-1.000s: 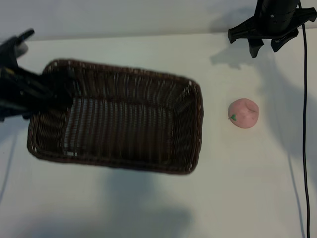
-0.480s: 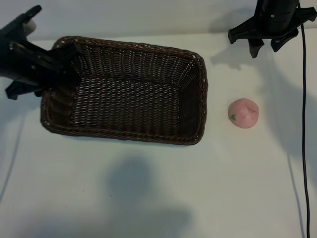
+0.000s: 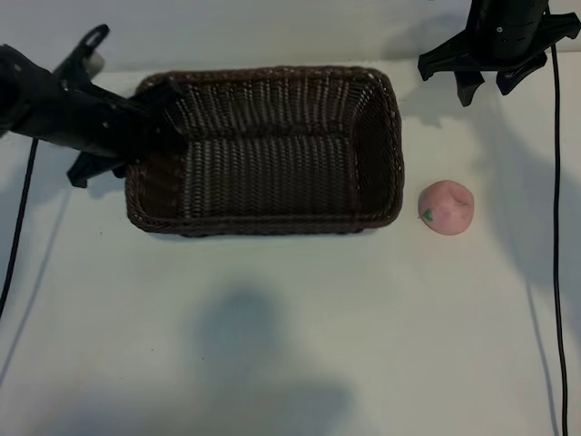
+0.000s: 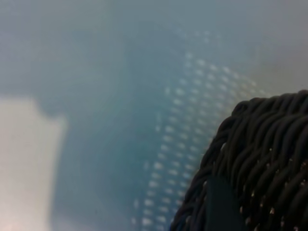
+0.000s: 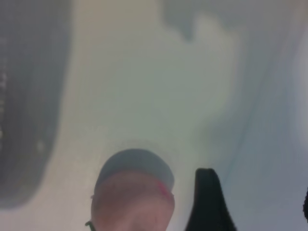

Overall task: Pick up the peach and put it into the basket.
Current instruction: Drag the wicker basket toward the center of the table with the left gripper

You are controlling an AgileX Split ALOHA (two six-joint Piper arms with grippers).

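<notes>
Peach: the pale-pink peach (image 3: 446, 208) sits on the white table (image 3: 290, 345), just beside the basket's right end wall and not touching it, its green leaf mark turned toward the basket.

Basket: the dark wicker basket (image 3: 377, 91) lies with its long axis running left to right across the exterior view, empty inside.

Right gripper: the right gripper (image 3: 483, 86) hangs above the table at the top of the exterior view, beyond the peach and slightly to its right, pointing steeply down. Its fingers are spread and hold nothing; in the right wrist view the peach (image 5: 132, 197) lies just beside one dark fingertip (image 5: 208, 192).

Left gripper: the left gripper (image 3: 150, 127) is at the basket's left end, jaws clamped on the braided rim (image 4: 260, 144), which fills a corner of the left wrist view.

Key relation: the right arm is far the nearer to the fruit; the left is a basket's length away and occupied.

Judgement: the pick likely falls to the right gripper, which must come toward the camera and descend, then carry the peach leftward over the near end wall.
</notes>
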